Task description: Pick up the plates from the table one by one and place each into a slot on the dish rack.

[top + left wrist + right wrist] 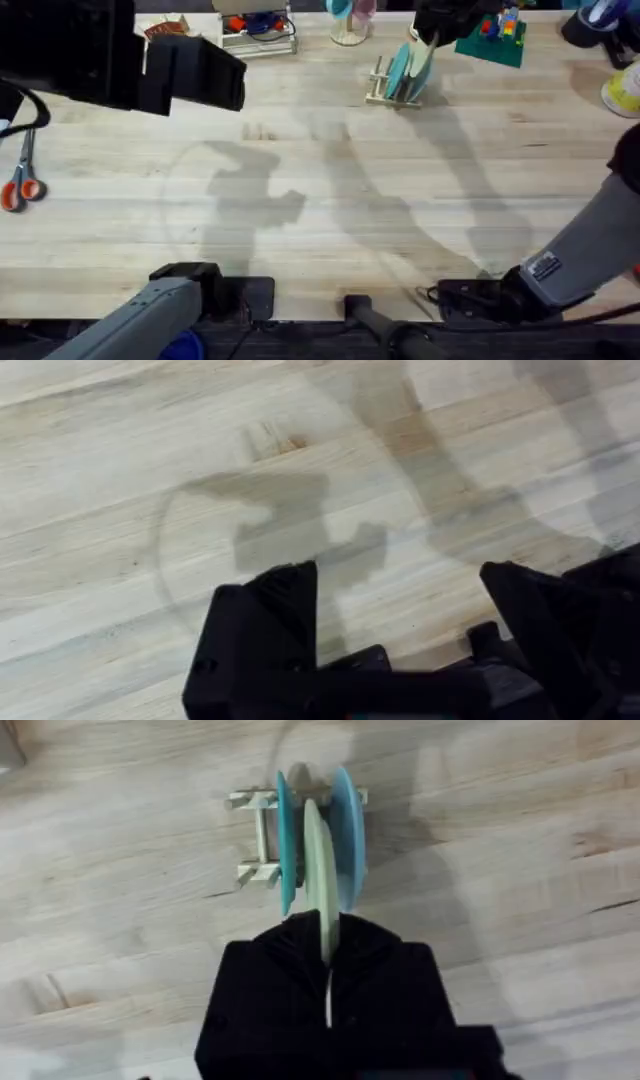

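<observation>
Table (330, 190): light butcher-block planks, grain and a few dark knots visible, arm shadows across the mid area; faint curved cable shadow on the wood in the left wrist view. Dish rack (392, 88) sits at far centre-right of table, small light-wood base w/ upright dowels. Two teal/blue plates already stand on edge in the rack: teal plate (284, 840) and light blue plate (348, 830), one either side of a middle gap. R gripper (325, 945) is clamped on the rim of the cream plate (318, 870), plate held on edge, vertical, lined up btwn the two blue ones over the rack; can't tell if its lower edge touches the base. In overhead, R gripper is the dark mass just above the rack at the far edge. L gripper (400, 620) hovers over bare wood at the left side of the table, fingers spread apart, nothing btwn them. Clutter along the far edge: white wire basket (258, 35) w/ coloured items, green block board (492, 40) w/ toy bricks. Orange-handled scissors (20, 180) lie at the left edge.
</observation>
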You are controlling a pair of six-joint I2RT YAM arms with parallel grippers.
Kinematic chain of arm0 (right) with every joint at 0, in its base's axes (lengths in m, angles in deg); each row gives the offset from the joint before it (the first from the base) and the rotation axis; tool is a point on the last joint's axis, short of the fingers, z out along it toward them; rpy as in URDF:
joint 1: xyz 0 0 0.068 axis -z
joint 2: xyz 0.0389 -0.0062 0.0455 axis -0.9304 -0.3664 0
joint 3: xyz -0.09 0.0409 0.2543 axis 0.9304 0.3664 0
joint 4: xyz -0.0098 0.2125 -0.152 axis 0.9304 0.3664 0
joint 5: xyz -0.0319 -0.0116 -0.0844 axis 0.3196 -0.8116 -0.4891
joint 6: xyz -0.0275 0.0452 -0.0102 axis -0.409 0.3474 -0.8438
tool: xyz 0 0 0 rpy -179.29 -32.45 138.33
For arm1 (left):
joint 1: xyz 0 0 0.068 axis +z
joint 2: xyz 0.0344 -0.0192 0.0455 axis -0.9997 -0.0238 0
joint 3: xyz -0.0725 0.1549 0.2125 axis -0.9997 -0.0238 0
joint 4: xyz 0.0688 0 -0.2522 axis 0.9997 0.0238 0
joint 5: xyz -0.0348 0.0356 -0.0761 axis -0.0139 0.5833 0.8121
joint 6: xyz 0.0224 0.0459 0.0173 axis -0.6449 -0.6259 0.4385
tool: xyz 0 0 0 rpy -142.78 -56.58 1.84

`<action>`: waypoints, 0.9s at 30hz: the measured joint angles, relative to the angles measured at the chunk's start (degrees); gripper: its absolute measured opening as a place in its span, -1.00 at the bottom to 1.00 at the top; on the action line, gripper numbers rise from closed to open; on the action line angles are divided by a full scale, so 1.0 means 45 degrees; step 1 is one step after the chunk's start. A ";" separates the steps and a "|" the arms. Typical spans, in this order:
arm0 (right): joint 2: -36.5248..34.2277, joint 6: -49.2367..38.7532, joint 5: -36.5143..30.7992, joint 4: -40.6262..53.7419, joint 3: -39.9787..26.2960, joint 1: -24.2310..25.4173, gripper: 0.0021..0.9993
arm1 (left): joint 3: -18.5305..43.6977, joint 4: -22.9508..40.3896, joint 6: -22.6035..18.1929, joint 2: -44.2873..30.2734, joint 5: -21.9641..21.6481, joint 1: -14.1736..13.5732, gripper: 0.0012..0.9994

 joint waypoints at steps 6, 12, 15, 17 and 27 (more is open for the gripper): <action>0.0005 -0.0005 0.0000 -0.0062 0.0000 0.0065 -0.94 | 0.0000 -0.0003 0.0003 0.0000 0.0000 0.0000 0.99; 0.0000 -0.0005 0.0000 -0.0328 0.0000 0.0228 -0.94 | 0.0000 -0.0003 0.0000 0.0000 0.0000 0.0000 0.99; 0.0001 -0.0005 0.0000 -0.0399 0.0000 0.0272 -0.94 | 0.0000 0.0000 0.0004 0.0000 0.0004 0.0000 0.99; 0.0000 -0.0005 0.0000 -0.0436 0.0000 0.0282 -0.94 | 0.0000 -0.0005 0.0000 0.0000 0.0000 0.0000 0.99; -0.0179 -0.0146 0.0000 -0.0640 -0.0010 0.0282 -0.94 | 0.0000 0.0000 0.0000 0.0000 0.0000 0.0000 0.99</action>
